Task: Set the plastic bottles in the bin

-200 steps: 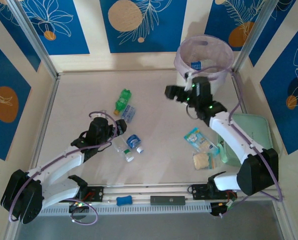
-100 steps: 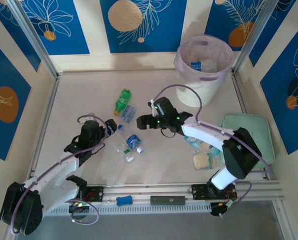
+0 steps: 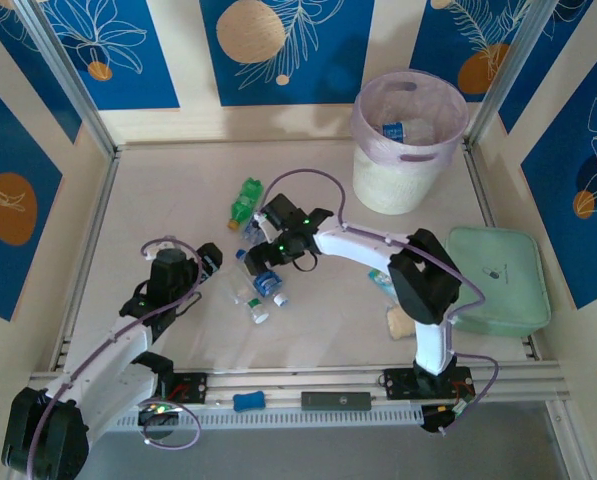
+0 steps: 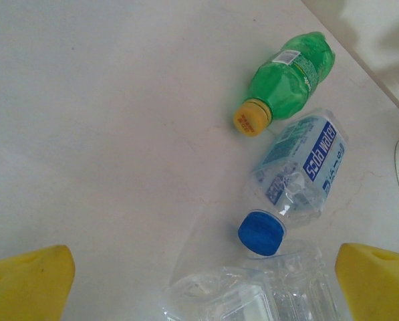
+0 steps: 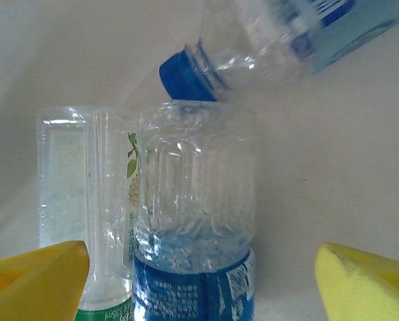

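Pale tabletop point(image 3: 158, 200), grasp step underway: right gripper point(image 5: 206, 281) is hovering, spread wide, over a clear blue-labelled bottle point(image 5: 196, 200) mid-table, needing to clamp and carry it to the bin point(image 3: 393, 190); left gripper point(image 4: 202, 284) gaping too

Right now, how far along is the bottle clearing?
Done: what looks like a blue-labelled bottle lies in the bin. In hand: nothing gripped; the right gripper hangs open over two clear bottles, and the left gripper is open nearby. Left: those two, the green bottle and the soda-water bottle, all on the table.
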Tool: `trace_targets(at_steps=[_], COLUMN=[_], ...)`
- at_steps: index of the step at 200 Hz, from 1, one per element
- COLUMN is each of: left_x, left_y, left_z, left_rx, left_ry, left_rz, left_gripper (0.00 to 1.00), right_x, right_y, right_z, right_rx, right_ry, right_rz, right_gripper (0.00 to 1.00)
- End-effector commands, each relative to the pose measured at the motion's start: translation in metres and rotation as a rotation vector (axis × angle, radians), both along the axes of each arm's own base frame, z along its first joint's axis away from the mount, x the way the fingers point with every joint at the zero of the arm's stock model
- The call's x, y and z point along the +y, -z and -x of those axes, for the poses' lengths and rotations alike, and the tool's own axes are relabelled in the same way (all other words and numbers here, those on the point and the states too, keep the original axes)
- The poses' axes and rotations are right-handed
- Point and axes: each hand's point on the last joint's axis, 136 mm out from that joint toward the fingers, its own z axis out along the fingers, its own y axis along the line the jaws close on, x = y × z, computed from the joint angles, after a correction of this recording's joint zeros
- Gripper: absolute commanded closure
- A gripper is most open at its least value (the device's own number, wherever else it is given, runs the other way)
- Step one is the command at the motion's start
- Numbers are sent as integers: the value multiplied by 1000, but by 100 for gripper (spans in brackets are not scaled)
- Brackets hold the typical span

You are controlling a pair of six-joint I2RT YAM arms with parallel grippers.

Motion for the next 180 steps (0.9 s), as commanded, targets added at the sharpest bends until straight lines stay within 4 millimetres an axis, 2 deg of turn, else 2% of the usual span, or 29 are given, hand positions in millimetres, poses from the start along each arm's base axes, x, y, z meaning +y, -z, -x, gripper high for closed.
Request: trace_targets(at_steps=[1, 99, 157, 180], left_x=[2, -4, -7, -7], left_y=[5, 9, 10, 11], left_z=[3, 3, 1, 2], left_rx=[15, 19, 23, 25], left_ry=[-3, 16, 23, 23], left_rz=[14, 38, 53, 54], left_gripper=[0, 0, 0, 0], right_x=[2, -2, -2, -4], right_y=[9, 41, 51, 54], right_z=[13, 4, 6, 6], right_rx=[14, -61, -65, -67], right_ry=[-64, -103, -114, -120], right_rz=[80, 284, 319, 329], right_gripper=[12, 17, 18, 22])
